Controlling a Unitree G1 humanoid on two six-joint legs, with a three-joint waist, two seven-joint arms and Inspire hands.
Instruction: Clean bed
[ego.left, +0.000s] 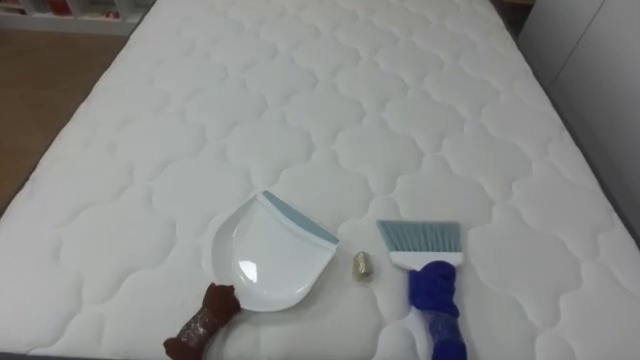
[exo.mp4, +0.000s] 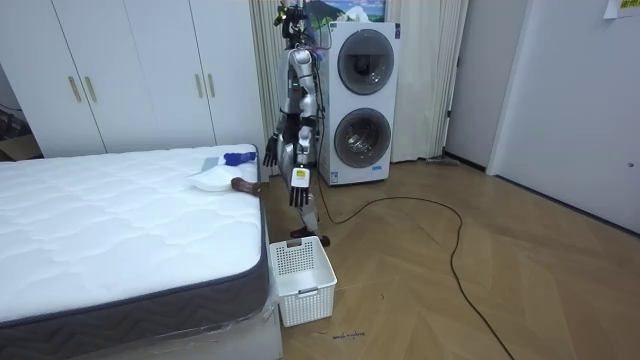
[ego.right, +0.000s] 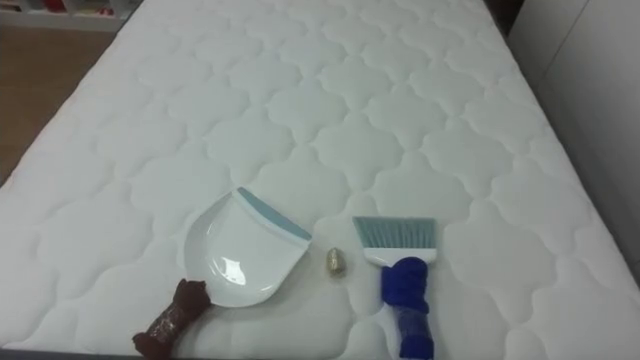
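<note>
Bed (ego.left: 400, 120) not cleaned yet: small crumpled scrap (ego.left: 361, 266) lies near its foot edge, between white dustpan (ego.left: 272, 256) and blue brush (ego.left: 425, 262), both untouched. Left hand (exo.mp4: 298, 190) and right hand (exo.mp4: 270, 152) hang empty, fingers loosely straight.

No legible text, numbers or signs in any view. In the room view, a small yellow slip (exo.mp4: 611, 8) on the wall at about 1 o'clock and a picture (exo.mp4: 345, 9) above the stacked washing machines (exo.mp4: 361, 100) at 12 o'clock are both too small to make out any print. In the eye views, the dustpan (ego.left: 270, 255) at 7 o'clock and the brush (ego.left: 425, 270) at 5 o'clock on the mattress (ego.left: 330, 90) show plain surfaces with nothing readable.
</note>
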